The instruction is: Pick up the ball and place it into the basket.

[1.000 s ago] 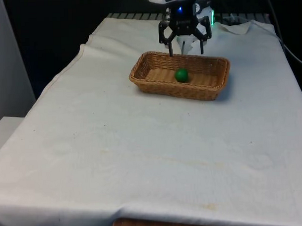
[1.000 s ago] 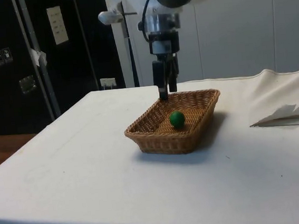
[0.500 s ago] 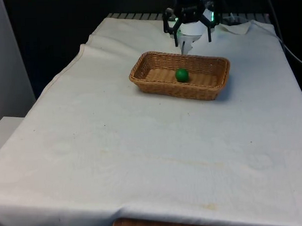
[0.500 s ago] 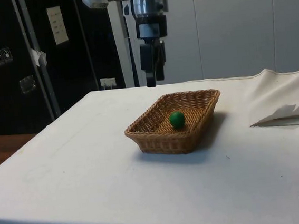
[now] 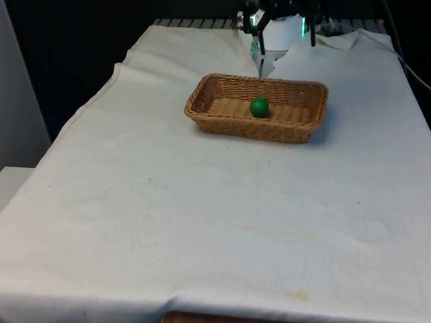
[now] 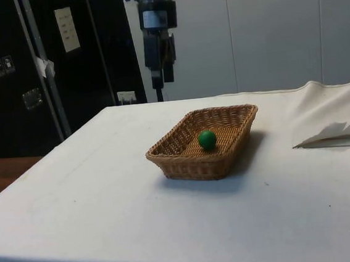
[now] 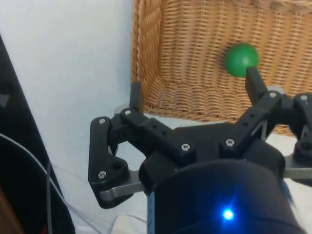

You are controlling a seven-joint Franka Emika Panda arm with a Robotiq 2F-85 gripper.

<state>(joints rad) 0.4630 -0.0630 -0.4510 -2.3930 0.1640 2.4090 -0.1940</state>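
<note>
The green ball is seen lying inside the wicker basket, near its middle. The gripper is held high above the basket, fingers spread wide and empty. Bare white cloth is left open around the basket.

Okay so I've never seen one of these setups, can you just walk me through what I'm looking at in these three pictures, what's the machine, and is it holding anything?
The machine is a white robot arm. Its grasping part, the end effector, is a black claw with two fingers.

One picture looks across the table, one looks from the table's side, and one comes from a camera on the arm's wrist, looking down past the fingers.

The table is covered by a white cloth. On it stands a woven wicker basket, and a small green ball lies inside it.

The end effector holds nothing. Its fingers are spread open, and in the side view it hangs well above the table, over the basket. Judging by that, the ball has already been put where it belongs.
</note>
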